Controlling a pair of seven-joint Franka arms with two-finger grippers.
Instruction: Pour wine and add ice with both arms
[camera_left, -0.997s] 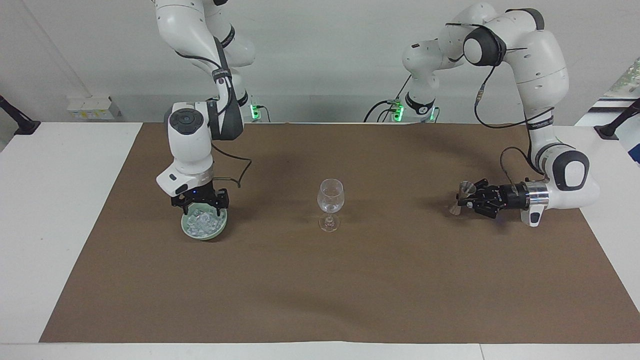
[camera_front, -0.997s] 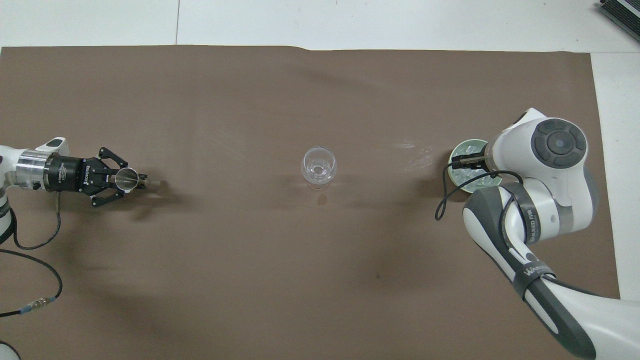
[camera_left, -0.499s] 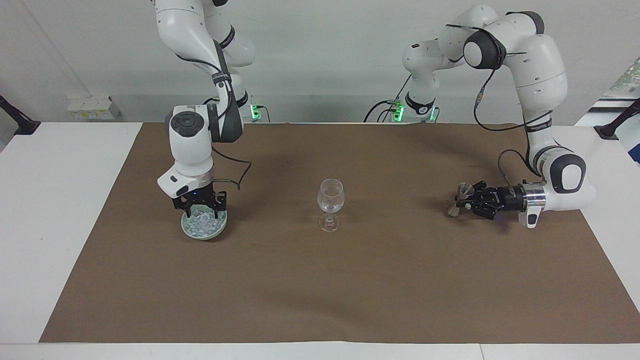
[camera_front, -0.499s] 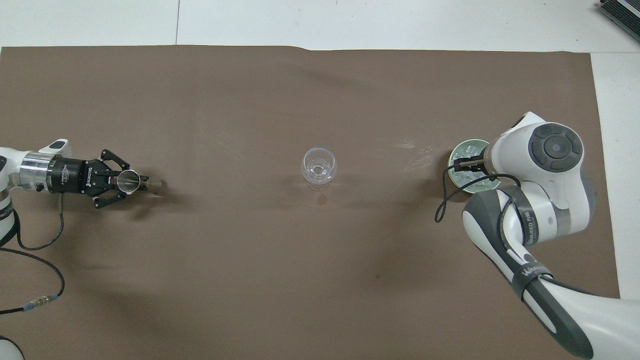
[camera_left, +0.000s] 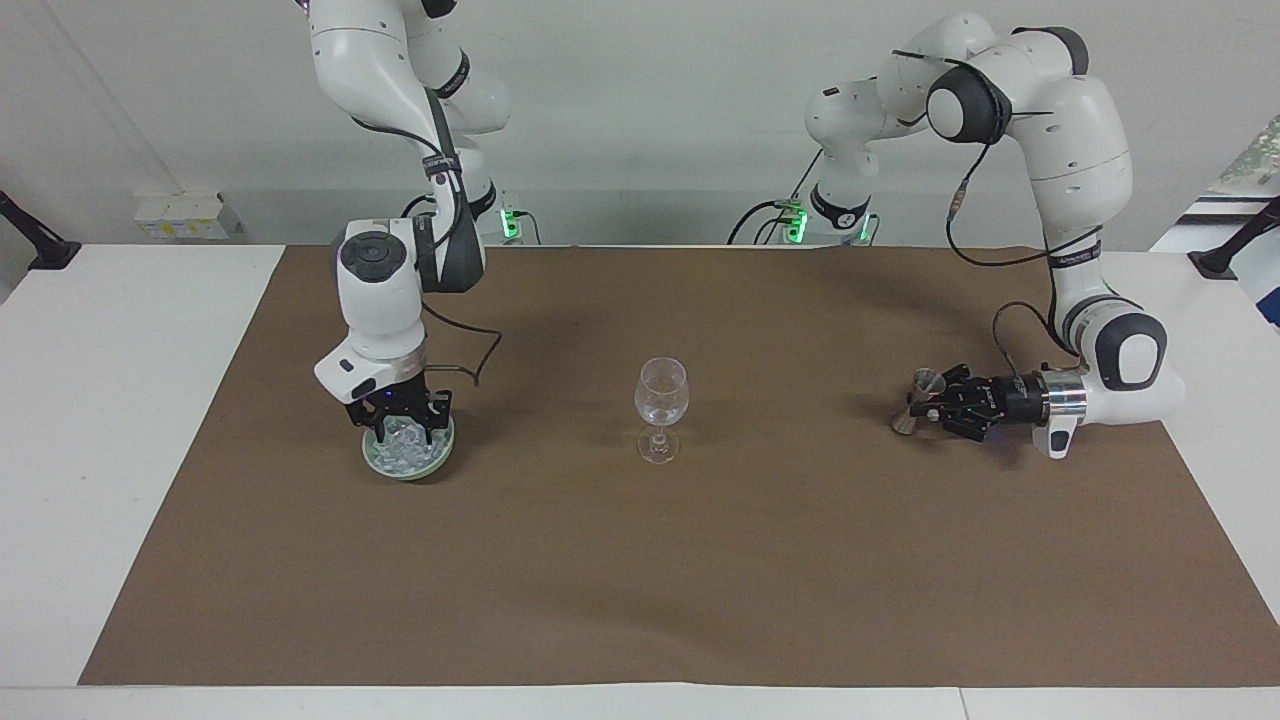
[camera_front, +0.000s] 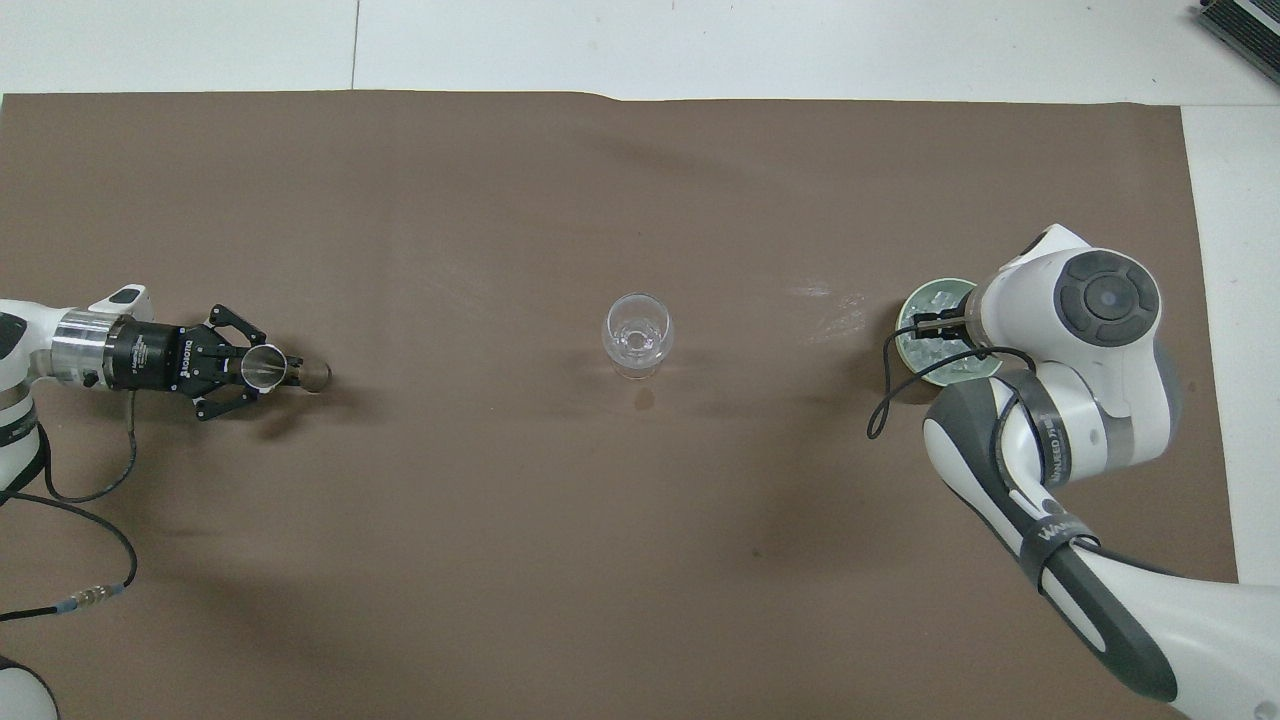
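Mid-bench stands the empty wine glass (camera_left: 661, 408). Near the right arm's edge, the right hand (camera_left: 398, 425) dips into the green bowl (camera_left: 371, 458) of ice (camera_left: 405, 448) (grip unclear). The left hand (camera_left: 930, 402) is clamped on a jigger (camera_left: 918, 399), about to set it down.

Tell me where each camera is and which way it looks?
Facing view: high up across the table, looking at the robots; both whole arms show, the right pincer down in the green bowl of ice, the left pincer at a metal jigger.
Overhead view: high above the robots' end, looking steeply down; only forearms and pincers show.
Both share: the wine glass mid-mat, bowl, jigger, flipped half a turn.
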